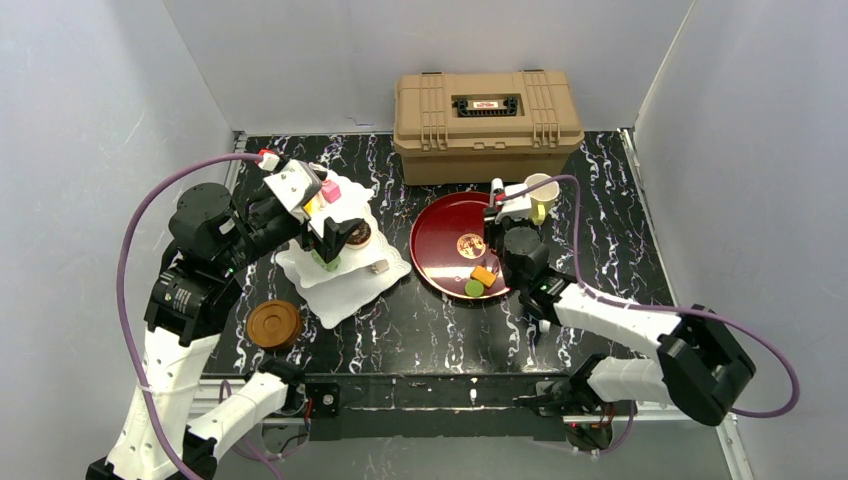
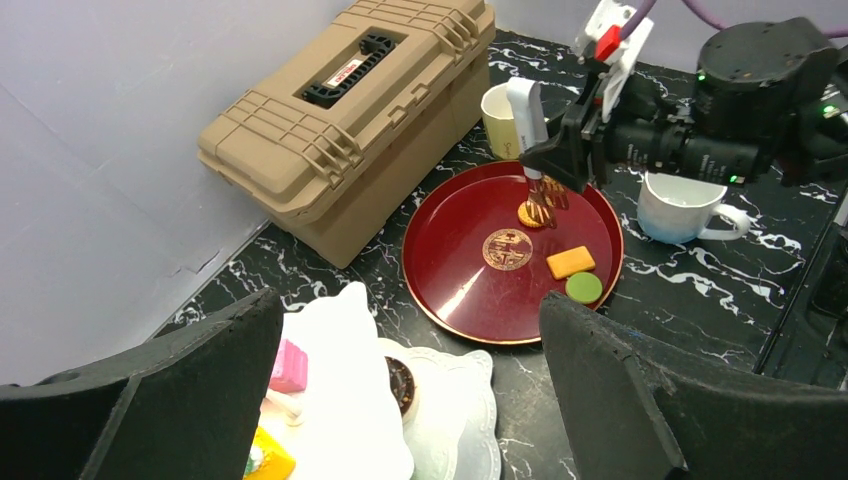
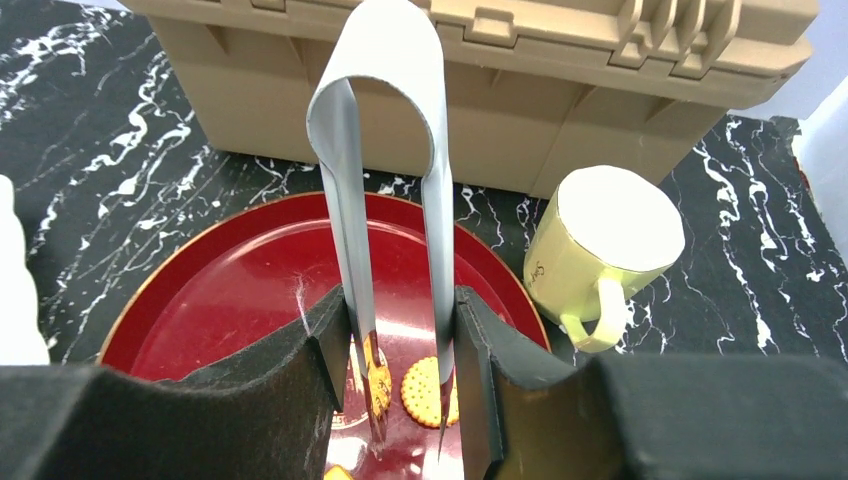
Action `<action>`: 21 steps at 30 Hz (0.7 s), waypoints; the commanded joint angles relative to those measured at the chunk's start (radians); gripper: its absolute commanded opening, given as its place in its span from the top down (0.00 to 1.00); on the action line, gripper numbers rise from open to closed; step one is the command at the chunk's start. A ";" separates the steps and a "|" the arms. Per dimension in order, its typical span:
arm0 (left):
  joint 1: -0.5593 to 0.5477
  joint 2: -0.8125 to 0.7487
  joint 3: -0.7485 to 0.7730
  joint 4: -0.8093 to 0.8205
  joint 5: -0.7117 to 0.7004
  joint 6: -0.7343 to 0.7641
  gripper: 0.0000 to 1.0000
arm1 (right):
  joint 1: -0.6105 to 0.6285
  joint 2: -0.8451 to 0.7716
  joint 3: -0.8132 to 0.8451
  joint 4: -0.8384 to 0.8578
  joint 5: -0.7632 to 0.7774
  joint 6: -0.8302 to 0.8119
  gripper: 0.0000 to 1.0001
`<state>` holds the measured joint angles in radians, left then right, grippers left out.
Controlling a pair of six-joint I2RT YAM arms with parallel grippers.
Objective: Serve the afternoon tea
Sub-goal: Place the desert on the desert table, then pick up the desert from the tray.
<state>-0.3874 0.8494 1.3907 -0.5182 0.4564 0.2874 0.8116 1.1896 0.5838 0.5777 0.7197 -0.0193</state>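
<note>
1. The black marbled table (image 1: 600, 330) is carrying everything.
2. The tan case (image 1: 488, 125) is sitting shut along the far edge, about midway.
3. The white three-tier stand (image 1: 345, 290) is standing toward the left edge. A pink cake (image 1: 331, 190) and a yellow cake are resting on its top tier, and a brown-topped pastry (image 2: 400, 385) is sitting lower down.
4. The left gripper (image 1: 335, 240) is hovering over the stand with its jaws wide apart, holding nothing.
5. The dark red tray (image 1: 435, 250) is lying mid-table, just in front of the case.
6. The right gripper (image 3: 400, 345) is clamping the grey tongs (image 3: 380, 60), pressing on both arms. The tong tips are reaching down either side of a round biscuit (image 3: 425, 390) on the tray (whether they are touching it, I cannot tell).
7. The cream-yellow mug (image 1: 540, 195) is standing upright just beside the tray's far right rim. The white mug (image 2: 680, 205) is standing near the tray under the right arm.
8. A brown coaster (image 1: 274, 324) is lying toward the near left corner.
9. The orange cake (image 1: 483, 276) and green roll (image 1: 474, 288) are lying side by side on the tray near its near rim.
</note>
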 commanded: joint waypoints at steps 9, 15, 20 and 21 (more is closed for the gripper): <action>0.002 -0.003 0.009 -0.005 0.007 0.012 0.02 | -0.112 0.123 0.040 0.208 -0.069 0.062 0.50; 0.002 -0.001 0.010 -0.002 0.007 0.013 0.01 | -0.128 0.145 0.032 0.216 -0.080 0.068 0.46; 0.002 0.000 0.011 -0.005 0.008 0.014 0.01 | -0.145 0.146 0.016 0.222 -0.084 0.070 0.44; 0.002 0.000 0.011 -0.004 0.008 0.013 0.01 | -0.148 0.144 0.014 0.221 -0.085 0.070 0.44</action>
<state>-0.3874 0.8494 1.3907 -0.5240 0.4561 0.2955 0.6800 1.3369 0.5846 0.7048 0.6350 0.0380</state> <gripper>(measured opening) 0.993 0.558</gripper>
